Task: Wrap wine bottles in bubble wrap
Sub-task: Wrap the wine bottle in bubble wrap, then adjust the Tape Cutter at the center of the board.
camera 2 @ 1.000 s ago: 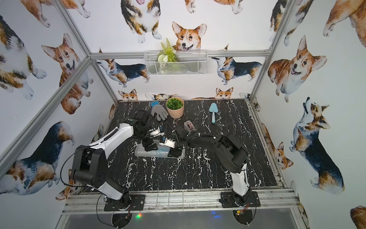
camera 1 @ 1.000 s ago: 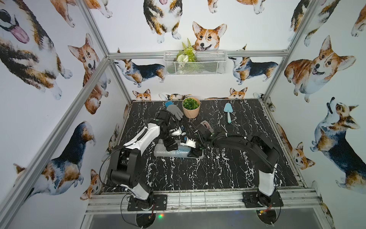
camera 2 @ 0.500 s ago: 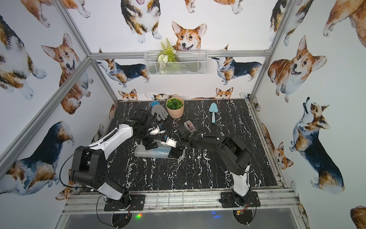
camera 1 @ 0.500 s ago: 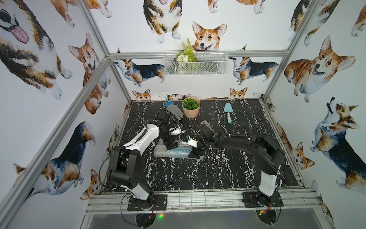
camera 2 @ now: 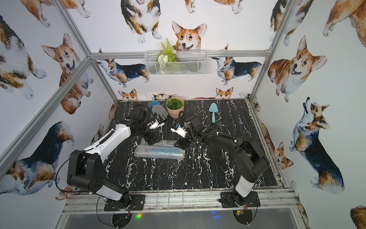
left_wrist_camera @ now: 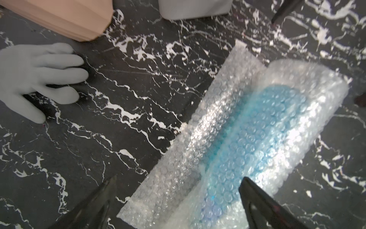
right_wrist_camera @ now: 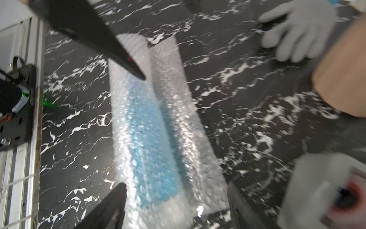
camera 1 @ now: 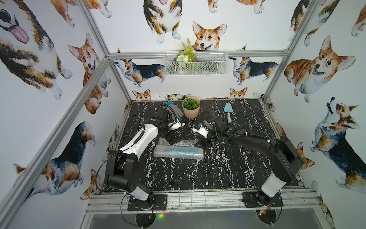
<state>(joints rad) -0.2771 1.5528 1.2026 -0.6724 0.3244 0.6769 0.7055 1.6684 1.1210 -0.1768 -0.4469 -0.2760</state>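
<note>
Though inside bubble wrap (left_wrist_camera: 200,134), bottle (left_wrist_camera: 265,123) beneath left pincer (left_wrist_camera: 177,179), right pincer (right_wrist_camera: 176,185)

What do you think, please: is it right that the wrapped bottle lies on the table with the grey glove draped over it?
No: the grey glove lies apart, beside the plant pot, as both top views show; the wrapped bottle does lie on the table.
</note>
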